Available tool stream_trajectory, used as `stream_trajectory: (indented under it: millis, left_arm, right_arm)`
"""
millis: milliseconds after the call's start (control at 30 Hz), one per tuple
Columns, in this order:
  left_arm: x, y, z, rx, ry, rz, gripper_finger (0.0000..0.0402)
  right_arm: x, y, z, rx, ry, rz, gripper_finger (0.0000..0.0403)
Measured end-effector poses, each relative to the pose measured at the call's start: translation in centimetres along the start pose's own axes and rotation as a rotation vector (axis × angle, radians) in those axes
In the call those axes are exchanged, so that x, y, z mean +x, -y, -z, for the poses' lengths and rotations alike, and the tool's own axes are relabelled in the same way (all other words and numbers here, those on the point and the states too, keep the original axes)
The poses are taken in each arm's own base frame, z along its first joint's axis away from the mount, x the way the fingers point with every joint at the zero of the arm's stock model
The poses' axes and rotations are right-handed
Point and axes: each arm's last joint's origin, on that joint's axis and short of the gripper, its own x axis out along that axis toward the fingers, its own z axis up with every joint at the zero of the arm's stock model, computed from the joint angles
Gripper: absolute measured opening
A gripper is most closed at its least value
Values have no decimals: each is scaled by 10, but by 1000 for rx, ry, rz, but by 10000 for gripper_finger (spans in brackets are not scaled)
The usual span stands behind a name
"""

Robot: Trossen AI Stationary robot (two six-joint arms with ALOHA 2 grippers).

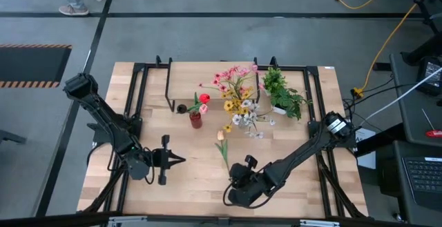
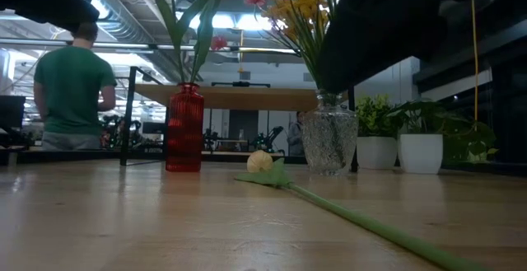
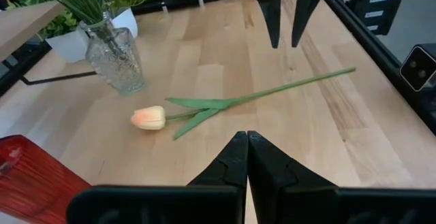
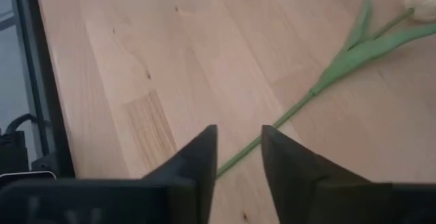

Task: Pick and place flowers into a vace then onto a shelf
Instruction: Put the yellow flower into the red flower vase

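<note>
I see the peach tulip (image 3: 148, 118) lying flat on the worktop (image 1: 186, 165), near the clear vase (image 3: 116, 59); my right tool (image 4: 238, 157) hovers over its stem, fingers apart; my left tool (image 3: 246, 157) waits nearby, fingers together.

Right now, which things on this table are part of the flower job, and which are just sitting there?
Job:
loose tulip
red vase
glass vase
shelf
right gripper, open by the stem

Just there:
potted plants
left gripper, shut
</note>
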Motion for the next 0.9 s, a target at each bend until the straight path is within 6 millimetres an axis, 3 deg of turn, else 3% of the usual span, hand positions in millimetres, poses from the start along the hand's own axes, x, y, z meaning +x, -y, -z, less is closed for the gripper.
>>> stream_trajectory:
  millis: [167,333,900]
  left_arm:
    - [0,0,0,2,2,-6,3]
    - [0,0,0,3,3,-6,3]
    - [0,0,0,-2,6,-6,3]
  right_arm:
    - [1,2,-2,18,1,5,160]
    - [16,8,-2,76,-18,55,189]
    - [64,18,15,121,-75,129,184]
